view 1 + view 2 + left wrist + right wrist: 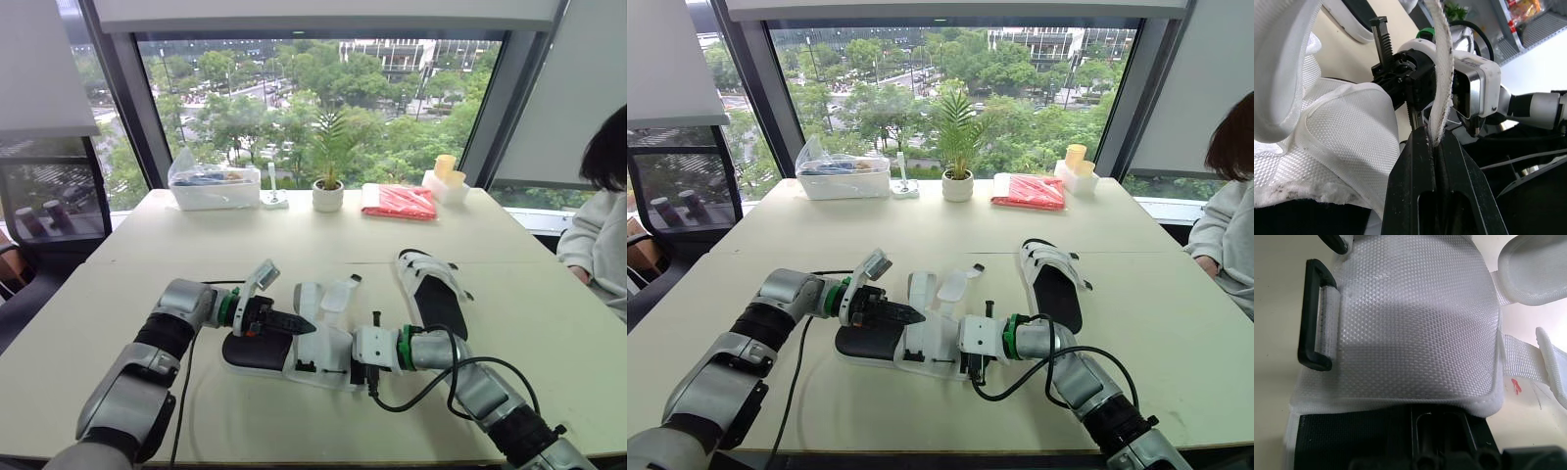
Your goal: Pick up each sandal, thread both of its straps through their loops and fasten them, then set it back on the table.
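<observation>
Near sandal point(257, 354): rests on the desk point(137, 294) between the two hands, black footbed up, straps loose and standing open. As far as I can judge it is not lifted.
Left hand point(297, 321): fingers point(1415, 186) pressed together, clamped on the free end of a white strap point(1442, 73). The pinch is close to the tip, probably so the end stays stiff enough to steer.
Right hand point(348, 364): up against the near sandal's side, at the white mesh flap point(1415, 323). Clamped or not, I cannot tell. Likely role: brace the shoe so a pull on the strap does not drag it across the desk.
Loop point(1312, 318): black, at the flap's edge, nothing through it. The right wrist view looks straight onto it, which is handy for aiming.
Step in hand: first threading; the strap end has not yet reached the loop.
Far sandal point(434, 299): flat on the desk, apart to the right. Its straps look closed, but they are too small to be sure.
Risk: the webbing may fold at the loop mouth.
</observation>
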`<move>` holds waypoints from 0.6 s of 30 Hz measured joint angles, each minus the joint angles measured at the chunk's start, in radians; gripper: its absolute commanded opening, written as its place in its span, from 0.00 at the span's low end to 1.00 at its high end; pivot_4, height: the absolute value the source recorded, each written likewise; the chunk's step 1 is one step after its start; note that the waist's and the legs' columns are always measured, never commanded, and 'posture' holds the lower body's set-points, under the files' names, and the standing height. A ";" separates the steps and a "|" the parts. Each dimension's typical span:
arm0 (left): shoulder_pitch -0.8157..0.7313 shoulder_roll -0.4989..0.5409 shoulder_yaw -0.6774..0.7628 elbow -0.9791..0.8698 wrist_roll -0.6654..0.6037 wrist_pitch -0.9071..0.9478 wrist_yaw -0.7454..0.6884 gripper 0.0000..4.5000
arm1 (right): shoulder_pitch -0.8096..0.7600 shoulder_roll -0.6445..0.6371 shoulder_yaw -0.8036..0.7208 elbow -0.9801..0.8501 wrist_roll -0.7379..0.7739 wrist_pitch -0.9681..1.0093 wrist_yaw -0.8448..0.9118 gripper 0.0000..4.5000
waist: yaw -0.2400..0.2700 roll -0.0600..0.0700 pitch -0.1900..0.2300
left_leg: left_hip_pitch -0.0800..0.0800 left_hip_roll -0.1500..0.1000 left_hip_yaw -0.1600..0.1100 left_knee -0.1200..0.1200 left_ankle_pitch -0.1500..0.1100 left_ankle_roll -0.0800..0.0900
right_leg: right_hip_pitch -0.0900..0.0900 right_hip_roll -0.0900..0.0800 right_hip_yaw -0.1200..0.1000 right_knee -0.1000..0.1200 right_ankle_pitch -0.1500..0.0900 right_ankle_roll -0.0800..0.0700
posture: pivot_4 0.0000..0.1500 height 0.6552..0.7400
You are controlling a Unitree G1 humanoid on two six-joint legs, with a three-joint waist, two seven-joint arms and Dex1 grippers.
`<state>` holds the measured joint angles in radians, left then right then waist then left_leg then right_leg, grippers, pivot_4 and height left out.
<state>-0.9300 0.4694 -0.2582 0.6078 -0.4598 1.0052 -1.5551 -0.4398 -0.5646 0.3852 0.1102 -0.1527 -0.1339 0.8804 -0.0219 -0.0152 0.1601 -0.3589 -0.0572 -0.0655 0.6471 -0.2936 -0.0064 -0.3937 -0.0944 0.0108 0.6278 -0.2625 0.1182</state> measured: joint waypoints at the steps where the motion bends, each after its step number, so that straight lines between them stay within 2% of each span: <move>1: 0.000 0.000 -0.001 0.001 0.002 -0.008 -0.003 0.01 | 0.000 0.000 0.000 0.000 0.000 0.000 0.000 0.00 | 0.000 0.000 0.000 | 0.000 0.000 0.000 0.000 0.000 0.000 | 0.000 0.000 0.000 0.000 0.000 0.000 | 1.00 0.97; 14: 0.024 0.002 -0.044 0.000 0.036 -0.133 -0.047 0.01 | 0.004 0.003 0.000 0.000 -0.001 0.000 -0.008 0.00 | -0.001 0.000 0.000 | 0.000 0.000 0.000 0.000 0.000 0.000 | 0.000 0.000 0.000 0.000 0.000 0.000 | 1.00 0.97; 18: 0.053 0.033 -0.093 -0.066 0.033 -0.207 -0.051 0.01 | 0.006 0.006 0.001 0.000 -0.001 0.000 -0.011 0.00 | -0.003 0.000 0.000 | 0.000 0.001 0.000 0.000 0.000 0.000 | 0.000 -0.001 0.002 0.000 0.000 0.000 | 1.00 0.97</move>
<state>-0.8773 0.5028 -0.3516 0.5414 -0.4272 0.7981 -1.6057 -0.4338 -0.5587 0.3864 0.1098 -0.1535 -0.1340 0.8697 -0.0246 -0.0150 0.1600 -0.3586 -0.0567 -0.0655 0.6468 -0.2936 -0.0063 -0.3937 -0.0956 0.0123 0.6279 -0.2625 0.1180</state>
